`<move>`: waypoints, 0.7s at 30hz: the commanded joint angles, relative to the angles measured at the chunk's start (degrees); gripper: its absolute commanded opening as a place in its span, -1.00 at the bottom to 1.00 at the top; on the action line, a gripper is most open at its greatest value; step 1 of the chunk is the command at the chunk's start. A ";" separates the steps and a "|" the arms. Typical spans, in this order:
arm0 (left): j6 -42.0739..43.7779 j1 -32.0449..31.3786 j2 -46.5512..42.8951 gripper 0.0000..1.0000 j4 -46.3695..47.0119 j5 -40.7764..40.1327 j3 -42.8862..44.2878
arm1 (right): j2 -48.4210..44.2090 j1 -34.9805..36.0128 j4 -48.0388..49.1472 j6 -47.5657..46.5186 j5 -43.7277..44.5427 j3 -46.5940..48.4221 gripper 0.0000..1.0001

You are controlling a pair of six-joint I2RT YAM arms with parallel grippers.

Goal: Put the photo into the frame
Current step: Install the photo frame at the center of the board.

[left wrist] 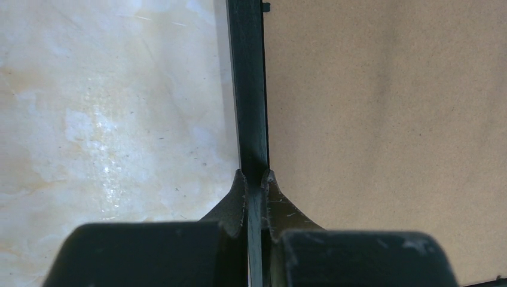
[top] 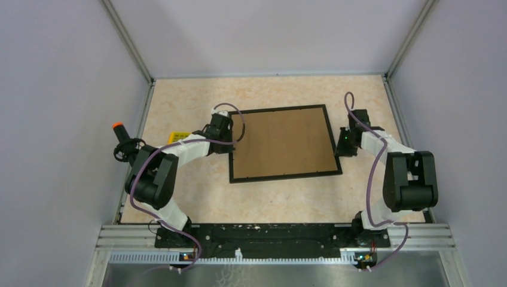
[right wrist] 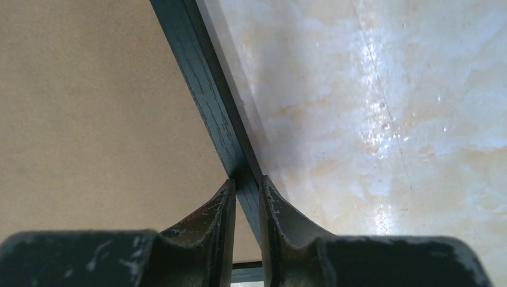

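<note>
The black frame (top: 287, 175) lies flat on the marbled table, and a brown cardboard sheet (top: 281, 143) fills its opening. The photo is not in view. My left gripper (top: 234, 139) is shut on the frame's left rail (left wrist: 248, 89), with one finger on the table side and one over the cardboard (left wrist: 388, 119). My right gripper (top: 339, 144) is shut on the frame's right rail (right wrist: 200, 84), which crosses slantwise between its fingers, beside the cardboard (right wrist: 89, 119). The left gripper (left wrist: 255, 174) and right gripper (right wrist: 245, 182) each show up close in their own wrist view.
An orange-tipped black tool (top: 118, 127) stands at the table's left edge. A small yellow object (top: 176, 137) lies behind the left arm. Grey walls close in the left, right and back. A metal rail (top: 275, 239) runs along the near edge.
</note>
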 commanded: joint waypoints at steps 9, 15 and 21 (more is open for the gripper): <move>-0.27 -0.53 2.76 -1.00 -0.71 5.47 -2.76 | 20.46 15.67 -10.19 -0.32 13.92 9.19 -0.64; -0.24 -0.16 2.23 -1.00 0.08 6.16 -3.48 | 24.44 20.77 -16.61 -1.91 17.44 16.27 -0.64; -0.18 0.01 2.16 -1.00 0.15 6.33 -3.60 | 21.63 22.55 -15.82 -4.51 14.22 23.63 -0.58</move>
